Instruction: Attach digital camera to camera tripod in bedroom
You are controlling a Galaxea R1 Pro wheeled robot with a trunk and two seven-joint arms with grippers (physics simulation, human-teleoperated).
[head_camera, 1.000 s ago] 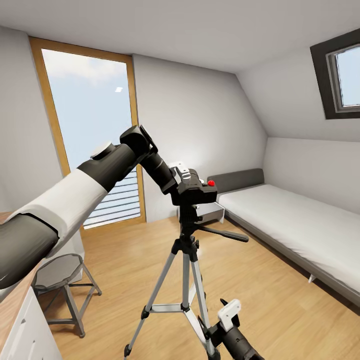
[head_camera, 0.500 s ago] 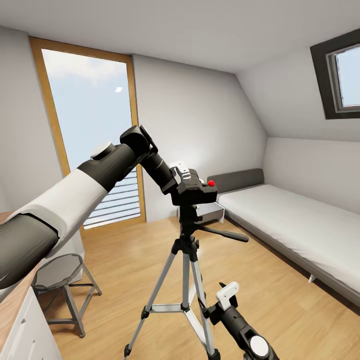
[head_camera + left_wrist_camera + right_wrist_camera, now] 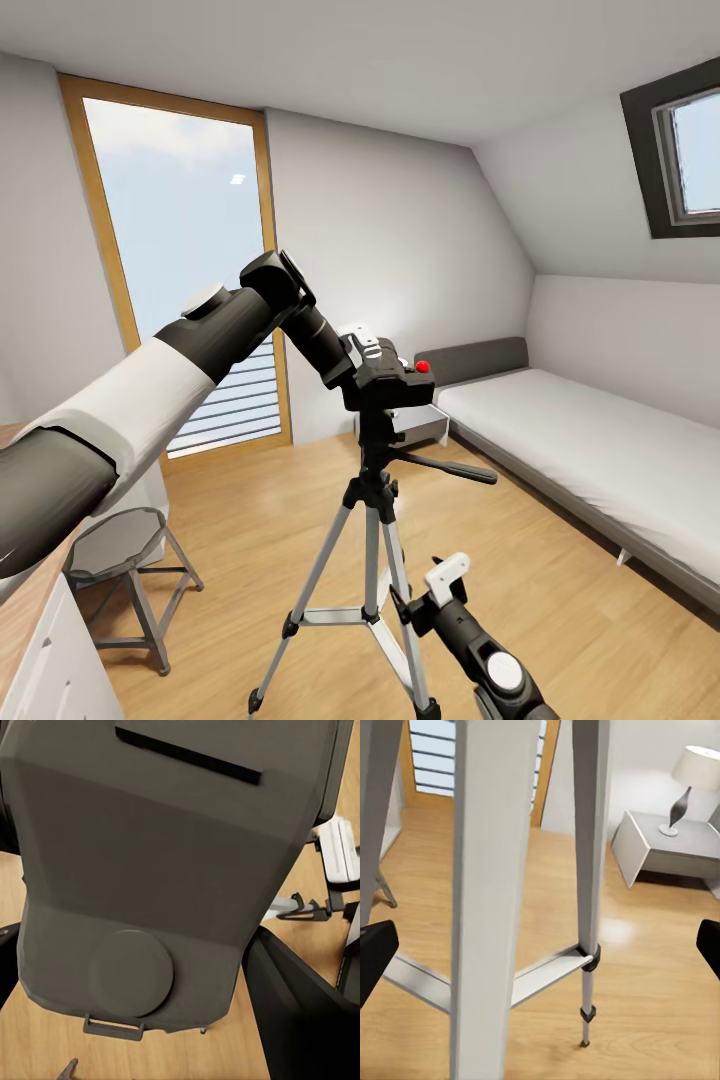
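The black digital camera (image 3: 393,380), red button (image 3: 422,366) on top, sits on the black head of the camera tripod (image 3: 372,520), above the long pan handle (image 3: 452,469). My left gripper (image 3: 368,352) is shut on the camera; up close, the camera's dark body (image 3: 157,862) spans the left wrist view. Low down, my right gripper (image 3: 432,588) stands open beside the tripod's silver legs (image 3: 589,832), with one leg between its widely spread black fingertips (image 3: 375,954).
A grey bed (image 3: 600,440) runs along the right wall, with a nightstand and lamp (image 3: 682,784) at its head. A metal stool (image 3: 120,560) and a wood-topped desk edge (image 3: 30,600) stand at the left. A tall glazed door (image 3: 180,280) is behind.
My right arm has risen and swung left, closer to the tripod's legs. The left arm, camera and tripod have not moved.
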